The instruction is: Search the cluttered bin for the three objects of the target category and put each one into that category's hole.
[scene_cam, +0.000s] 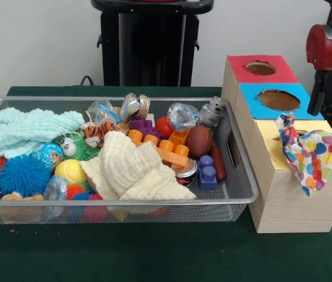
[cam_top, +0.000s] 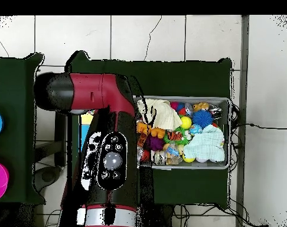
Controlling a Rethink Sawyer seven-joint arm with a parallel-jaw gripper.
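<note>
**Spotted cloth lodged in the yellow hole; gripper open**

A cloth with coloured spots [scene_cam: 308, 154] sits partly in the hole of the yellow top [scene_cam: 330, 141] of the wooden box [scene_cam: 283, 194]; a corner of it hangs down the box's front face. The hole itself is covered by the cloth. Behind it lie a blue top with an open hole [scene_cam: 278, 99] and a red top with an open hole [scene_cam: 260, 68].

Beside the box stands the wire bin [scene_cam: 236, 176], crowded with toys. A cream cloth [scene_cam: 131, 170] lies across the near middle, a pale green cloth [scene_cam: 30, 130] at the far corner; both cover whatever is beneath. A blue spiky ball [scene_cam: 23, 174], a yellow ball [scene_cam: 70, 171], orange blocks [scene_cam: 168, 150] and a brown ball [scene_cam: 199, 140] show.

Overhead, the red arm [cam_top: 107, 142] blocks the box and part of the bin [cam_top: 227, 133]. Its pincer can be made out in the front view, open and empty.
</note>
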